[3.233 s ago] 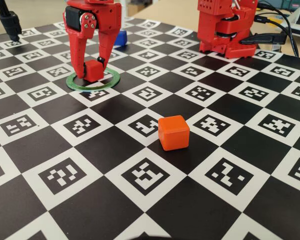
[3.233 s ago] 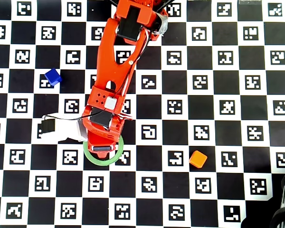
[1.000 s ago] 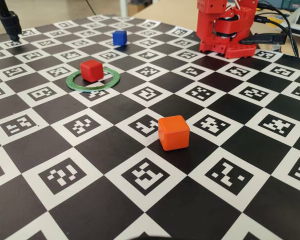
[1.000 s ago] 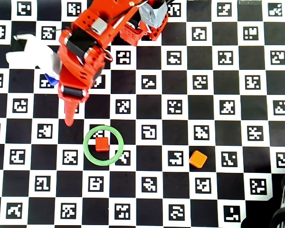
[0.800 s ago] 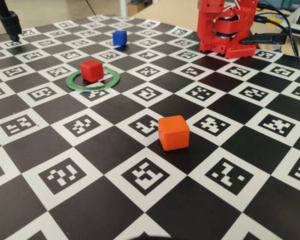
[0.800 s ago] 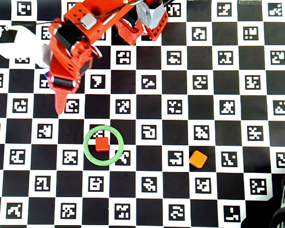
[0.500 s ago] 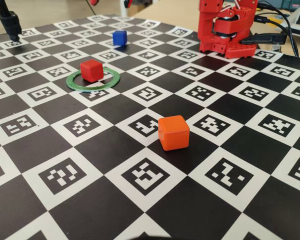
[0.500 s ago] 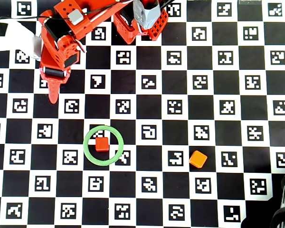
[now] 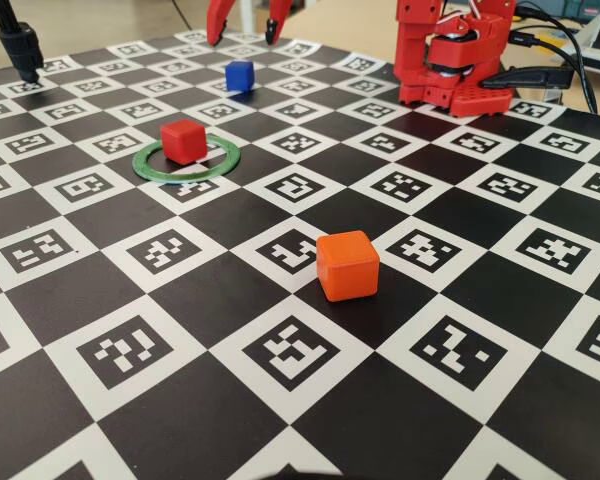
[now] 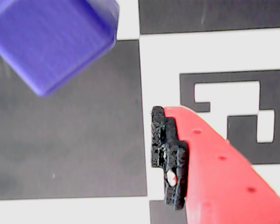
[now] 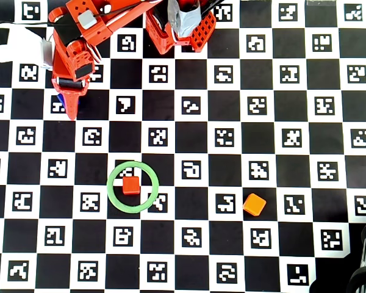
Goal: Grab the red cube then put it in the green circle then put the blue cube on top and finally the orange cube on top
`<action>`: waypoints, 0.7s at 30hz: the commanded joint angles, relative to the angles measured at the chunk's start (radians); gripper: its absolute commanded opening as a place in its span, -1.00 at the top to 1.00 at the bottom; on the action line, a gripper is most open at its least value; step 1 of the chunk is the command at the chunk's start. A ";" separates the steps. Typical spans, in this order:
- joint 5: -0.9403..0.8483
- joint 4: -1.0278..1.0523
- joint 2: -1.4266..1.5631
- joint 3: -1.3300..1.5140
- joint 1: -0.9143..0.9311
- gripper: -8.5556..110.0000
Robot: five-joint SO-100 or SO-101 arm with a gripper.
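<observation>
Blue cube (image 9: 239,75) below open end effector (image 9: 246,36), apparently untouched.

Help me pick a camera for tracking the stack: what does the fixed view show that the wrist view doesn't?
Only the fixed view shows the red cube inside the green circle, the orange cube and both spread fingertips of the gripper. Only the wrist view shows one finger's black pad up close. Both show the blue cube on the checkered board.

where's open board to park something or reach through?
Free: near half of the board in front of the orange cube, and the right side. Tight: inside the green ring around the red cube, and the top-left where the gripper hangs over the blue cube.
</observation>
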 commanded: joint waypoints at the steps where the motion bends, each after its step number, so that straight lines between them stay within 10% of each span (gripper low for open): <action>1: -0.018 -0.046 0.017 -0.003 0.015 0.07; 21: -0.074 -0.213 -0.132 0.028 0.043 0.05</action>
